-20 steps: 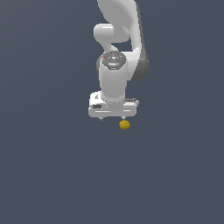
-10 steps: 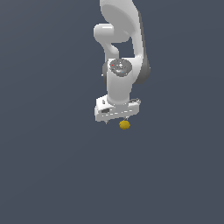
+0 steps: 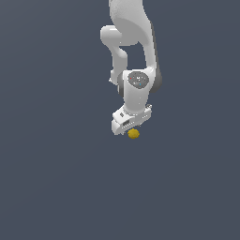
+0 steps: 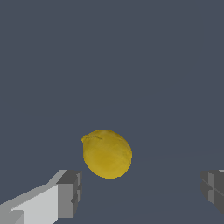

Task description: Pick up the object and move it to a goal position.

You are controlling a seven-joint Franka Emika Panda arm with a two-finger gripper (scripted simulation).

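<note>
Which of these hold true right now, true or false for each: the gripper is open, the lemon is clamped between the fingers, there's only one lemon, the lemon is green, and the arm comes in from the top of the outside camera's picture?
1. The gripper is open. True.
2. The lemon is clamped between the fingers. False: the fingers stand wide apart with a gap on each side of the lemon.
3. Only one lemon is in view. True.
4. The lemon is green. False: it is mustard yellow.
5. The arm enters from the top of the exterior view. True.
</note>
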